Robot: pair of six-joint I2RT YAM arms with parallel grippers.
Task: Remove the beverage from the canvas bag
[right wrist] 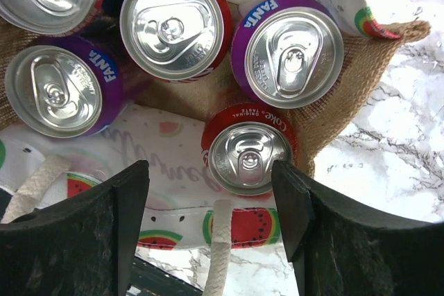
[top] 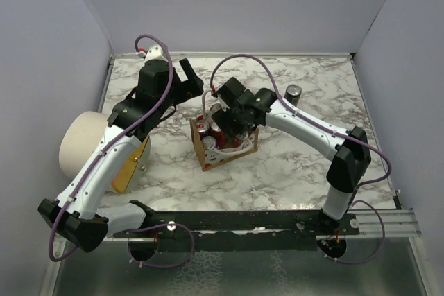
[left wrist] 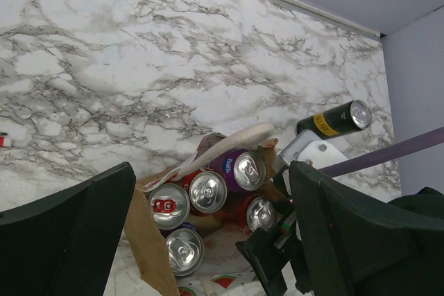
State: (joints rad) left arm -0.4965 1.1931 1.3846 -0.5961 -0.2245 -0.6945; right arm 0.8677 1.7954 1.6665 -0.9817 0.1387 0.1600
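The right gripper (right wrist: 209,171) straddles a red Coke can (right wrist: 250,157) inside the canvas bag (right wrist: 361,81), jaws partly open, not clamped; the left gripper (left wrist: 211,168) hovers above the bag, spread wide.

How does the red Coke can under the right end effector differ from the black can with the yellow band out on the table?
Red Coke can: inside the brown canvas bag, among other cans, between the right end effector's fingers. Black yellow-banded can: alone on the marble table, outside the bag, nothing around it. Both have silver tops.
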